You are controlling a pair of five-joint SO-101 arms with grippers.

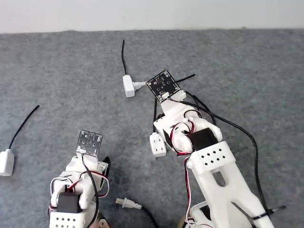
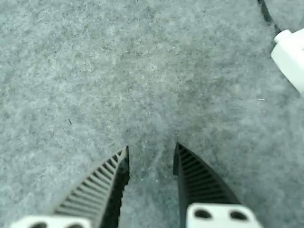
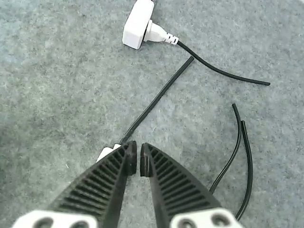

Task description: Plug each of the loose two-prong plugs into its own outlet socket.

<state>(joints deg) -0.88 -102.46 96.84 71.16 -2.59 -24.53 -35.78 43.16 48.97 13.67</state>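
Grey felt table [image 1: 57,71], pale band [image 1: 142,14] behind, white socket [image 1: 5,162] on it

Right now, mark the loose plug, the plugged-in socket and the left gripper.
loose plug [image 1: 130,204]: high view, its body.
plugged-in socket [image 3: 137,23]: right wrist view, its white housing.
left gripper [image 2: 152,147]: left wrist view, midway between its fingertips.

Far left, a white socket with a black cable lies on the grey felt table [image 1: 57,71]. Loose black cables [image 1: 231,126] clutter the right side, and a white block socket [image 1: 157,144] sits just beside the right arm [image 1: 213,161].
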